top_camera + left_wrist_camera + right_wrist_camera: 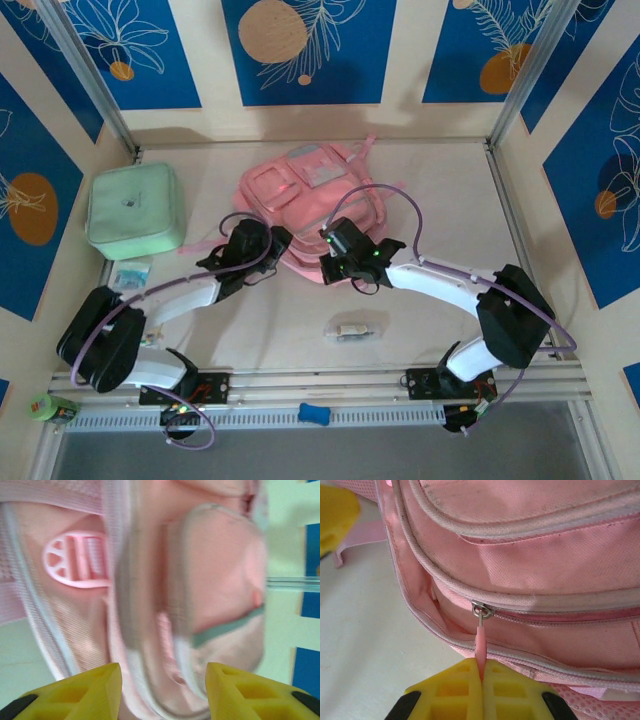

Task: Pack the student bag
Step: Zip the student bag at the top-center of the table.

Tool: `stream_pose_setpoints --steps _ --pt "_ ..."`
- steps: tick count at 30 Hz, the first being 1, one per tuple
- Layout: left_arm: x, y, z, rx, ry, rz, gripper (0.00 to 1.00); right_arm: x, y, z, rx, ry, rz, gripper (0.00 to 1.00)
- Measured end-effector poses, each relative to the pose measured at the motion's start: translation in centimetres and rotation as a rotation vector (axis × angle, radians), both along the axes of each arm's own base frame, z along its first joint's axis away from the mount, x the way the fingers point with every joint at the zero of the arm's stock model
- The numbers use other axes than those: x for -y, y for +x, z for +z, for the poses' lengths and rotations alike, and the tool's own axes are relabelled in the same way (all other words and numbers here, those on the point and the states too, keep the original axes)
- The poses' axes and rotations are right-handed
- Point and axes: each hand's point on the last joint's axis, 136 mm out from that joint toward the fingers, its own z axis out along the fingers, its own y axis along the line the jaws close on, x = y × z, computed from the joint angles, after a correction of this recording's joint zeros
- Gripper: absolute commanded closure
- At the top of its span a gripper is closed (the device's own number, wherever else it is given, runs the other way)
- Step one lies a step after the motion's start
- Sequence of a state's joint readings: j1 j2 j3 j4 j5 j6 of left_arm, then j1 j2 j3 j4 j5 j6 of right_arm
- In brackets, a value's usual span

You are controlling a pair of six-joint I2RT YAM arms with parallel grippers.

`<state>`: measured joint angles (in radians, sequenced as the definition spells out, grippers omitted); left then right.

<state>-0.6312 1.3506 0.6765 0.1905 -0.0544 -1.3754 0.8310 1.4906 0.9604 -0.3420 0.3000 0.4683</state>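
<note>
yellow right gripper [481, 676] pinches shut on the pink zipper pull [480, 647] of the student bag [310, 195] lying flat mid table [430, 180], left gripper [164, 680] jaws apart at its edge; soft floppy fabric, probably light, best held by pull or trim.

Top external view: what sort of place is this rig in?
Probably a purpose-built test booth: table fenced by aluminium posts, blue leaf-print wall panels, student bag and mint case laid out.

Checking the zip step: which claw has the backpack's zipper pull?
The right claw, its yellow fingers shut on the pink zipper pull of the pink backpack. The left claw has its fingers apart over the fabric.
</note>
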Motion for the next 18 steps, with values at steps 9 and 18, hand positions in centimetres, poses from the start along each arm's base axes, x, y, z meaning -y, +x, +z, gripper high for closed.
stream_pose_setpoints --steps 9,18 --pt "1.7 -1.0 -0.5 -0.01 0.006 -0.032 0.59 -0.1 0.0 -0.1 0.001 0.008 -0.006 1.0" --pt "2.5 -0.9 -3.9 -0.087 0.041 -0.021 0.63 0.0 0.1 -0.1 0.001 0.007 -0.011 1.0"
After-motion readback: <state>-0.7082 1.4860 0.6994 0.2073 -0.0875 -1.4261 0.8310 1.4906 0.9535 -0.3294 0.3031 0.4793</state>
